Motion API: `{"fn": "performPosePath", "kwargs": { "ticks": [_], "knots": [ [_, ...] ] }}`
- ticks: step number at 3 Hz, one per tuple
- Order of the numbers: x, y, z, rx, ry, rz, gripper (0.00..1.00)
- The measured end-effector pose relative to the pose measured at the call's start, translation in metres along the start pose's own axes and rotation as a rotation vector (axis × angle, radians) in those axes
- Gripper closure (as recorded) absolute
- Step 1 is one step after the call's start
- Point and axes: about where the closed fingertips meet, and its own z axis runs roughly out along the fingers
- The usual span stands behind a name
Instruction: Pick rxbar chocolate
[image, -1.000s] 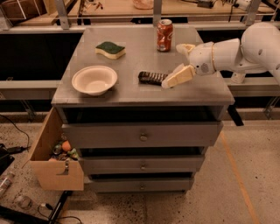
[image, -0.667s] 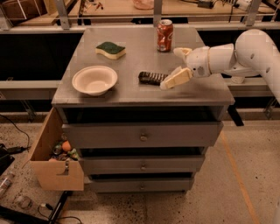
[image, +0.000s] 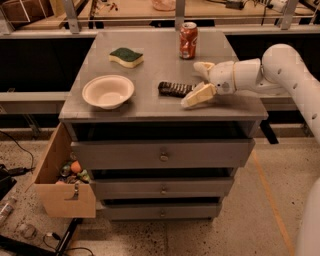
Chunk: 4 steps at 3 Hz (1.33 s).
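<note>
rxbar chocolate (image: 174, 89): laid flat on the grey surface (image: 155, 70), right of the bowl (image: 107, 91), in front of the can (image: 188, 40). claw (image: 201, 81): positioned at the bar's right end, fingers spread wide, nothing gripped.

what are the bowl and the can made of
The bowl looks like matte off-white paper or foam: thin rim, no shine. The can looks like red printed metal, slightly glossy. The open hand is by the right end of the rxbar chocolate.

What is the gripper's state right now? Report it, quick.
Gripper: jaws open, holding nothing, low over the top at one end of the bar.
</note>
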Motion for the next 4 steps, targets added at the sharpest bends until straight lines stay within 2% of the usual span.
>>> {"fn": "performPosePath", "kwargs": {
  "ticks": [1,2,4],
  "knots": [
    [0.0133,0.0078,0.0079,-0.05,-0.014,0.018,0.0],
    [0.0211,0.0146,0.0141,-0.082,-0.013,0.026,0.17],
    [0.0134,0.0137,0.0113,-0.082,-0.013,0.026,0.64]
  ]
}}
